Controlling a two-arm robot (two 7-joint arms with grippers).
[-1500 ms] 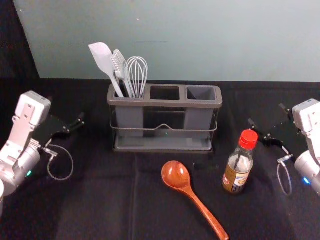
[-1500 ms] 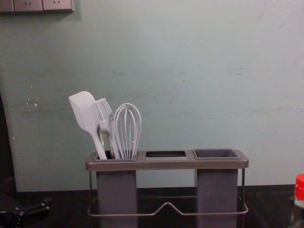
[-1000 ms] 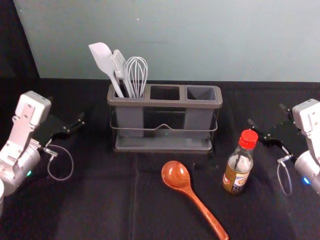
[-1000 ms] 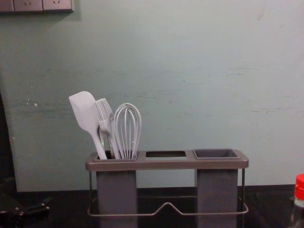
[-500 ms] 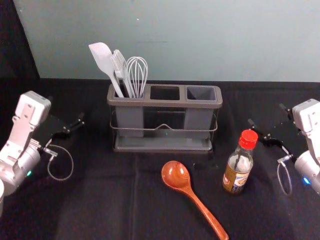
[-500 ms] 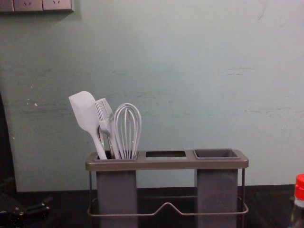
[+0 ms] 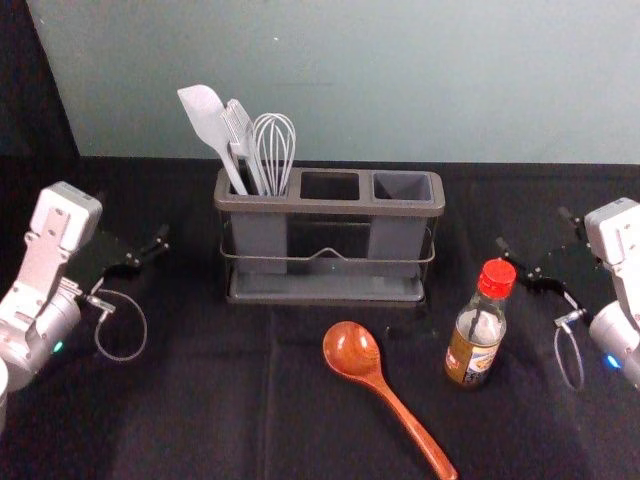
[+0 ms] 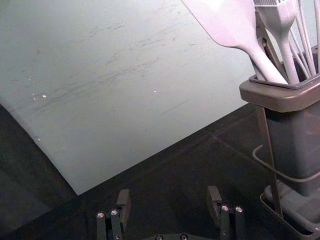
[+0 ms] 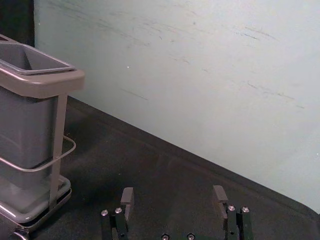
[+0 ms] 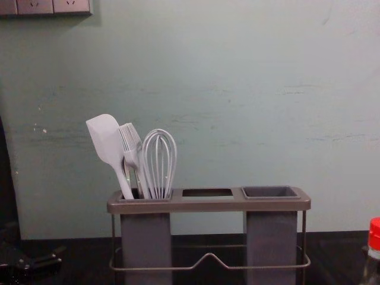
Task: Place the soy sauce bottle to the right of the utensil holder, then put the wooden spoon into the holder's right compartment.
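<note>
Soy sauce bottle (image 7: 476,335): upright on worktop (image 7: 200,420), unmoved, in front and right of utensil holder (image 7: 330,208). Wooden spoon (image 7: 351,348): lying before holder, unmoved. Left gripper (image 8: 169,197), right gripper (image 9: 173,195): either side, jaws open, empty. Bottle placement apparently unstarted.

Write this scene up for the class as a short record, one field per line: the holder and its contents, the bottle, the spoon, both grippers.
utensil holder: three compartments, upright
left compartment: spatula, brush, whisk
soy sauce bottle: upright, red cap, nearer than holder and to its right
wooden spoon: lying, bowl toward holder
left gripper: open, left of holder
right gripper: open, right of bottle
</note>
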